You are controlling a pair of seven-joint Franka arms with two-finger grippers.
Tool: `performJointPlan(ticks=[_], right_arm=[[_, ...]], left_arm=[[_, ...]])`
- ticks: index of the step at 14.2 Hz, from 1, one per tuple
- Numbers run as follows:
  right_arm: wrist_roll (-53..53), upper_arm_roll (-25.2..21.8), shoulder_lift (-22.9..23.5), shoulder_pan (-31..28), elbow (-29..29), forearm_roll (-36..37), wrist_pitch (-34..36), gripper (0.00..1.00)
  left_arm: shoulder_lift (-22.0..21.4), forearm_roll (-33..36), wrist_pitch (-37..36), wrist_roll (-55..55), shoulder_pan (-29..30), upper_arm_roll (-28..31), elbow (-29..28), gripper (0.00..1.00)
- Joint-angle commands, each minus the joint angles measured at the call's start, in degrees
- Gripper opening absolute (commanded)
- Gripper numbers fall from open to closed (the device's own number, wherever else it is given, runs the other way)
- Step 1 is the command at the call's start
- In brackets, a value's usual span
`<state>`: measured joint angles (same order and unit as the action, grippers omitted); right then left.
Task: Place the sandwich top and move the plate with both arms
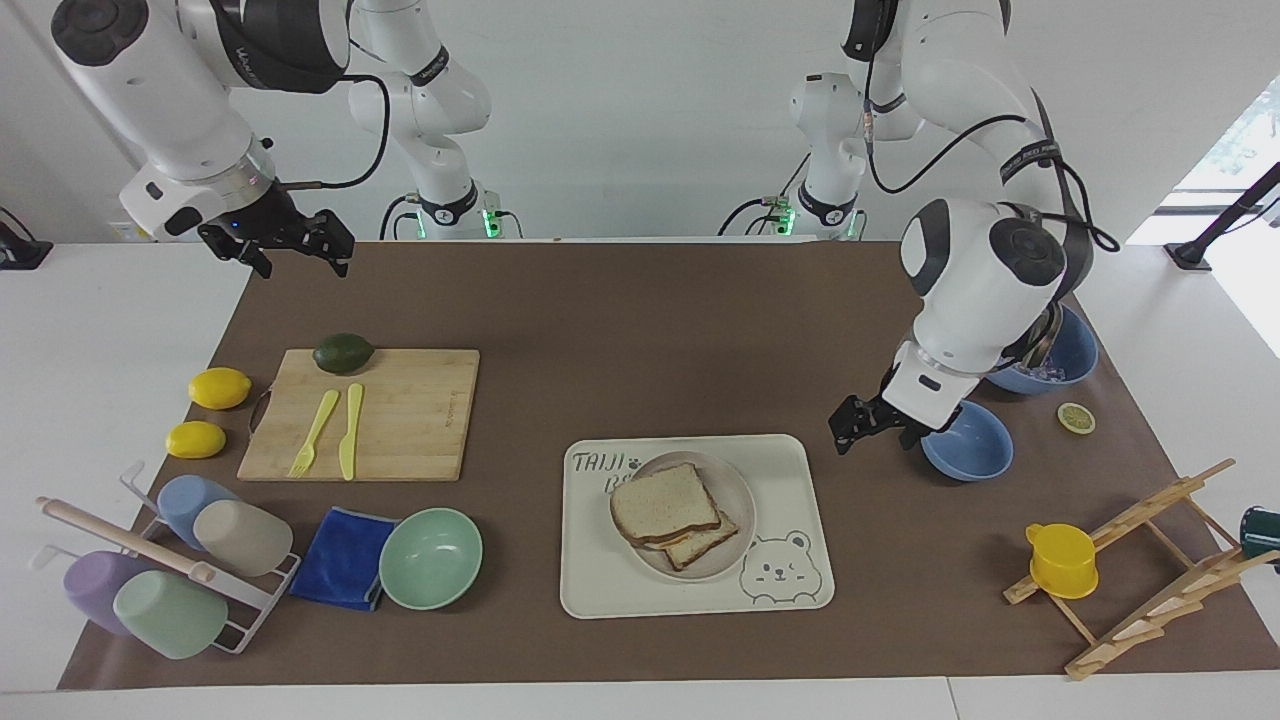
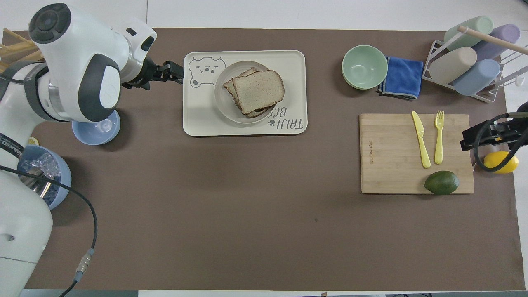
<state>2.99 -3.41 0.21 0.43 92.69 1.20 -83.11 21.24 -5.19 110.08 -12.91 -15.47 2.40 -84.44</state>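
Observation:
The sandwich top, a speckled wholemeal slice with a brown crust, lies on a lower slice on the round beige plate. The plate sits on the cream bear-printed tray. My left gripper is open and empty, raised over the brown mat beside the tray, toward the left arm's end. My right gripper is open and empty. It waits in the air over the mat's edge near the avocado and lemons.
A small blue bowl and a larger blue bowl of ice sit under the left arm. A mint bowl, blue cloth, cup rack, cutting board with knife, fork and avocado, and a wooden rack stand around.

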Motion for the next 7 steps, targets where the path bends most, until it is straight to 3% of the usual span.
performJointPlan(ticks=[1, 4, 7], right_arm=[[1.49, 0.50, -0.83, -0.34, 0.47, 0.56, -0.56, 1.00], [1.67, 0.50, -0.83, -0.34, 0.38, 0.65, -0.47, 1.00], [1.67, 0.68, -0.74, -0.34, 0.30, 0.65, -0.47, 1.00]], left_arm=[[-4.44, 2.28, -3.89, 0.51, 0.53, 0.42, -1.96, 1.00], [-8.48, 2.29, -5.04, 0.51, 2.28, 0.42, -1.96, 1.00], [-13.31, 2.90, -12.93, 0.51, 3.34, 0.42, -2.05, 1.00]])
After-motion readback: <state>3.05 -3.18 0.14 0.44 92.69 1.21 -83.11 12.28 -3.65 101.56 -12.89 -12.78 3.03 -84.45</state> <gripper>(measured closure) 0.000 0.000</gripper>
